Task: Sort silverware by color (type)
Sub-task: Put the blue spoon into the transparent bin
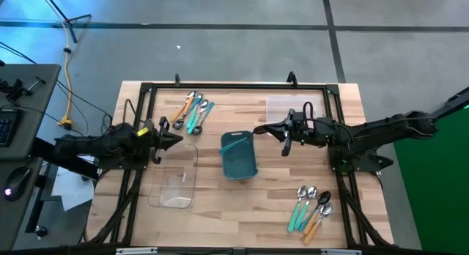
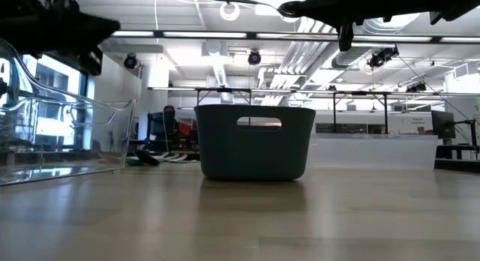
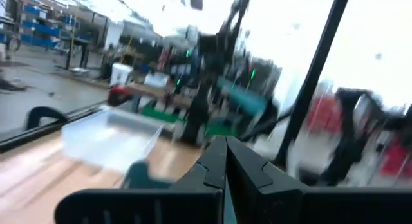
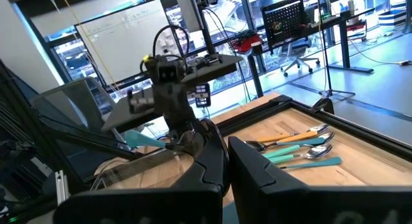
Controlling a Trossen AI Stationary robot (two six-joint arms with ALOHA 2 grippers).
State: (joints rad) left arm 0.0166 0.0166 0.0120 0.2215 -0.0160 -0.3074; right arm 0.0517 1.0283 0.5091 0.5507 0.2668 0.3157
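On the near right part of the wooden tabletop (image 1: 256,204), a group of spoons (image 1: 311,207) with teal, orange and dark handles is laid side by side. A clear plastic tray (image 1: 176,178) is set at the near left, and a teal bin (image 1: 239,154) is placed upright at the middle. The left gripper (image 1: 178,140) is held closed and empty above the tray's far edge; the right gripper (image 1: 258,130) is closed on a teal-handled spoon, just beyond the bin. A second clear tray (image 1: 287,106) is seen at the far right, and a second group of spoons (image 1: 194,111) is laid at the far left.
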